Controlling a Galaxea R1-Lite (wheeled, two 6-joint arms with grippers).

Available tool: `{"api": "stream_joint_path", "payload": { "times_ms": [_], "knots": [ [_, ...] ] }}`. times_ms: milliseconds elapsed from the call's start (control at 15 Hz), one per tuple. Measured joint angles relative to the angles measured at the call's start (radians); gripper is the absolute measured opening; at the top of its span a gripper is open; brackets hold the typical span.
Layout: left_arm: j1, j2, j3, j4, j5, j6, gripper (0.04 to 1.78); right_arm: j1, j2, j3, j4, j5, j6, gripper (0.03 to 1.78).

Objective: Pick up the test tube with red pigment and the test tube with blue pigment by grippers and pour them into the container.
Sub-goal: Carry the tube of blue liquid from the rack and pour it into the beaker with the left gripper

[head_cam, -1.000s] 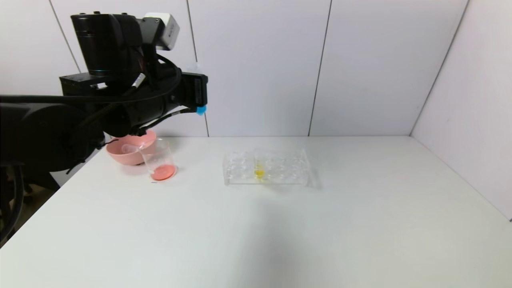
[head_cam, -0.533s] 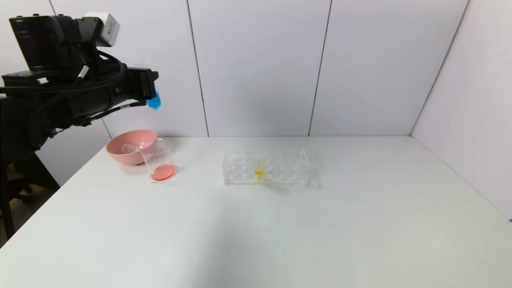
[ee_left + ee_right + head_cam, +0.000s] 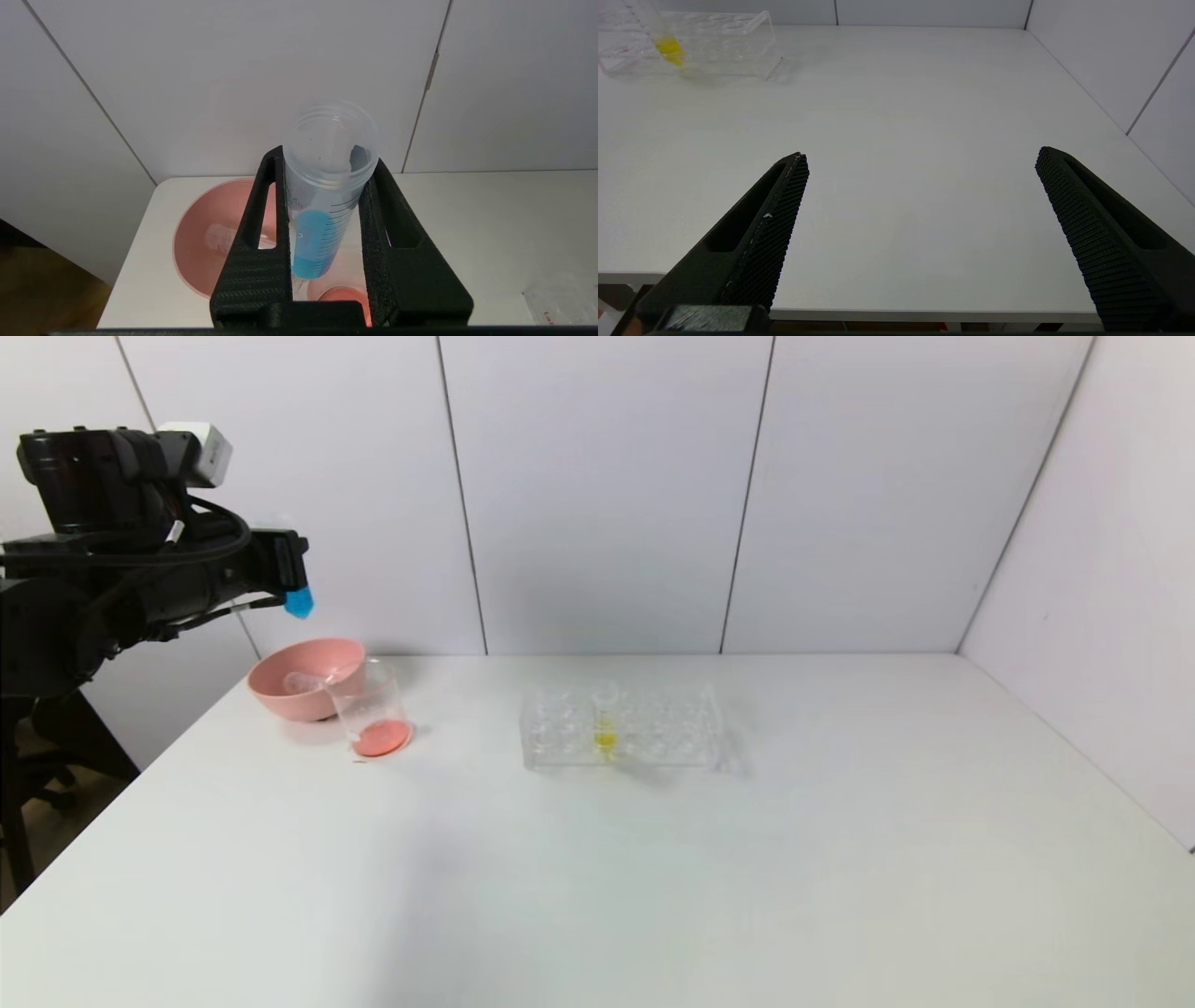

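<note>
My left gripper (image 3: 286, 566) is raised at the far left, above and a little left of the pink bowl and the beaker. It is shut on the test tube with blue pigment (image 3: 298, 603), held upright. In the left wrist view the gripper (image 3: 327, 159) clamps this clear tube (image 3: 322, 233) with blue liquid in its lower end. The container (image 3: 368, 707), a clear beaker, holds red-orange liquid at its bottom and shows under the tube (image 3: 343, 295). No tube with red liquid is in view. My right gripper (image 3: 922, 154) is open and empty over the table's near edge.
A pink bowl (image 3: 280, 695) stands just behind the beaker with a clear empty tube (image 3: 303, 682) lying in it. A clear plastic rack (image 3: 653, 733) in mid-table holds a tube with yellow liquid (image 3: 605, 736). The rack also shows in the right wrist view (image 3: 719, 44).
My left arm has swung left and back with the blue tube, from near the table's middle to above the pink bowl and beaker. The rack is now unobstructed.
</note>
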Motion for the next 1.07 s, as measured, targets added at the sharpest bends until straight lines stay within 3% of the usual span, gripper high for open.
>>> {"api": "stream_joint_path", "payload": {
  "times_ms": [467, 1067],
  "knots": [
    [0.072, 0.08, -0.011, -0.05, -0.001, 0.008, 0.44, 0.0, 0.0, 0.0, 0.0, 0.0, 0.0, 1.77],
    [0.105, 0.123, -0.011, -0.053, -0.029, 0.016, 0.44, 0.0, 0.0, 0.0, 0.0, 0.0, 0.0, 1.77]
  ]
}}
